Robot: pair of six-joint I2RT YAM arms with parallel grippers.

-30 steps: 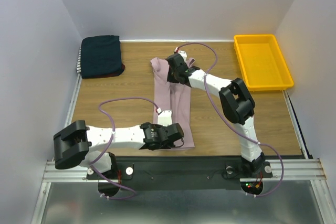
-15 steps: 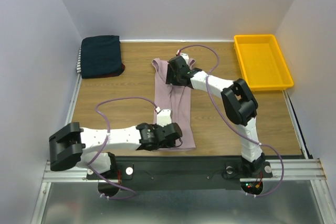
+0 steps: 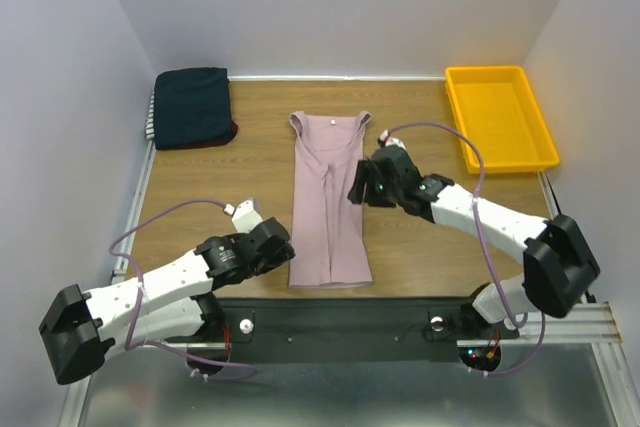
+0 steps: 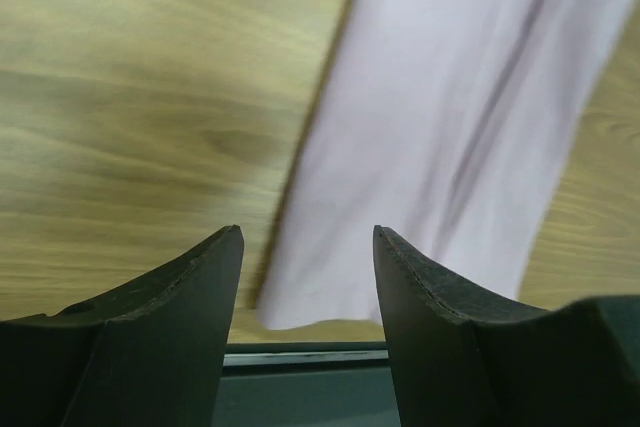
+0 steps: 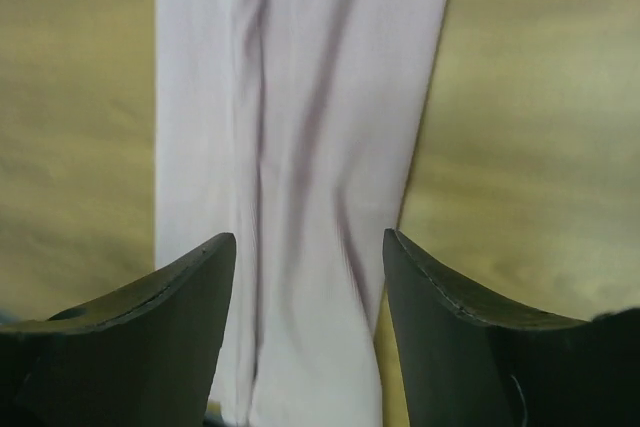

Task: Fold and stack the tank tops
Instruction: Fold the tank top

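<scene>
Drawn back off the pink tank top (image 3: 328,217), left pincer (image 3: 280,247) and right pincer (image 3: 358,190), both now apart, empty

On the light-brown wood-grain worktop (image 3: 230,182): three items, none touching another.
Centre: pale dusty-pink cloth tank top (image 3: 328,197), laid flat as a long narrow strip. Straps are at the far end, the hem is just short of the worktop's near edge, and lengthwise creases run down the middle.
Far-left corner: stack of folded tank tops (image 3: 192,107), dark navy one uppermost. A striped edge shows on its left side, a red edge at its near-right corner.
Far-right corner: yellow rectangular plastic tray (image 3: 487,71), well apart from the pink top.
</scene>
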